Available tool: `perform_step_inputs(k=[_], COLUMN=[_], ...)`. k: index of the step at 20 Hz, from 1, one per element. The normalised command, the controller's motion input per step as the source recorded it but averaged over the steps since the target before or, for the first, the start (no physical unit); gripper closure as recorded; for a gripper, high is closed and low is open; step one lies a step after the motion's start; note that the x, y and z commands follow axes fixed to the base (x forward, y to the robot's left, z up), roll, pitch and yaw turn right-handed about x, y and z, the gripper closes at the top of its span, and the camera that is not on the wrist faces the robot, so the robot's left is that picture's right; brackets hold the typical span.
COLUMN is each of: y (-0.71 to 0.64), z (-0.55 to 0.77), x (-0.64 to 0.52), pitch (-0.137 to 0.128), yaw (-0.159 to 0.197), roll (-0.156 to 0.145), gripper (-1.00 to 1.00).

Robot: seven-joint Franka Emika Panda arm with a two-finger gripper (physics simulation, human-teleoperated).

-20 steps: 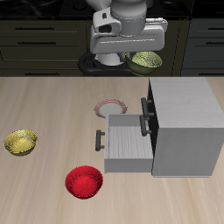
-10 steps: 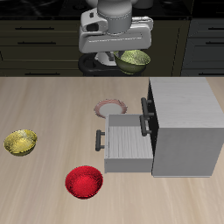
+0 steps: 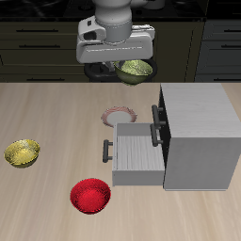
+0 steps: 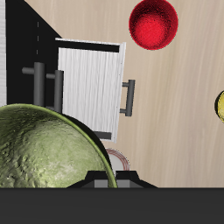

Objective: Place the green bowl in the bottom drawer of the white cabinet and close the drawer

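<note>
A light wood table [image 3: 47,113] stands before dark kitchen cabinets. The white cabinet [image 3: 198,136] sits on it, and the bottom drawer [image 3: 139,156] is pulled out and open, its dark bar handle toward the red bowl [image 3: 90,196]. The upper drawer [image 3: 157,120] is shut. The end effector [image 3: 120,68] hangs high in the air behind the white cabinet, holding the green bowl [image 3: 137,71] by its rim; the fingers themselves are hidden, so how wide they stand cannot be told. A pale ring-shaped plate [image 3: 118,117] lies on the table just beside the white cabinet. A yellow bowl [image 3: 23,152] rests well apart from the white cabinet, beyond the red bowl.
</note>
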Motion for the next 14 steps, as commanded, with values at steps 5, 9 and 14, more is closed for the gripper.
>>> perform_step_inputs(k=[5,9,14], y=[-0.19,-0.39,-0.23], z=[-0.04,0.05,-0.09], x=[0.05,0.03,0.06], pitch=[-0.041,-0.056,0.009], yaw=[0.013,0.014,0.004], roll=[-0.017,-0.062,-0.051], gripper=[1.0,1.0,1.0])
